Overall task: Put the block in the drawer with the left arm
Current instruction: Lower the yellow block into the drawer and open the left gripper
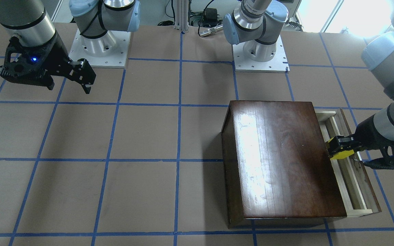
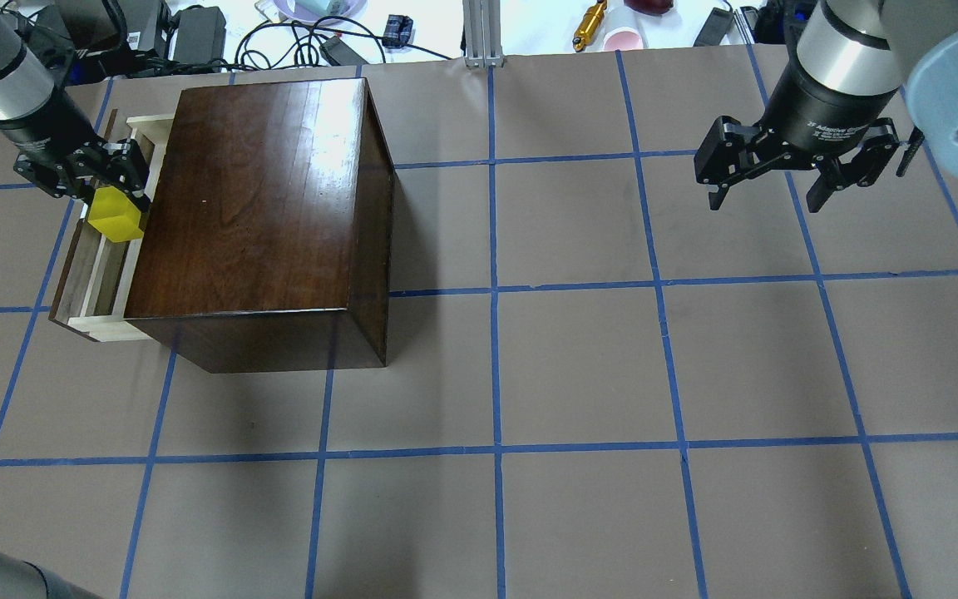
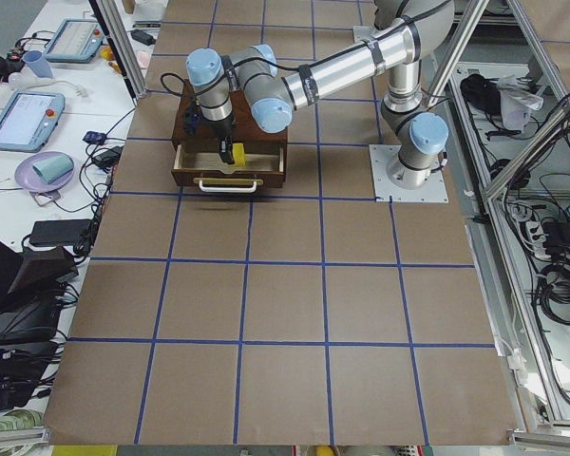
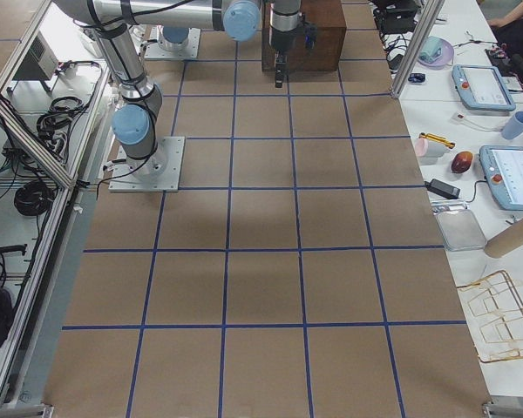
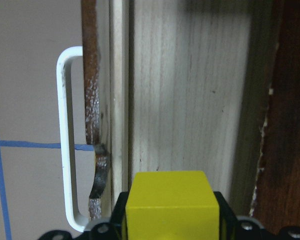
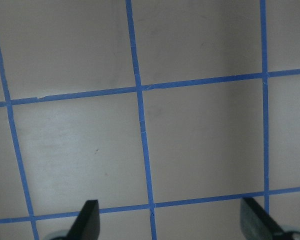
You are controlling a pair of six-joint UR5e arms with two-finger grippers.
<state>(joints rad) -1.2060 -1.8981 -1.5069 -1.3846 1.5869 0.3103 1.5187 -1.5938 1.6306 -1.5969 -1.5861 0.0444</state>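
Block point(image 5: 172, 205) clamped in left fingers point(image 1: 340, 143), above drawer point(image 5: 190, 100) floor (long axis 12-to-6 o'clock, wrist view); right fingers point(image 2: 818, 190) spread, empty.

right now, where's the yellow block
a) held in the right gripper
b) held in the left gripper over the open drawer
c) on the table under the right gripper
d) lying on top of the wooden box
b: the block is clamped in the left gripper above the floor of the pulled-out drawer, and the right gripper hangs open and empty over bare table.
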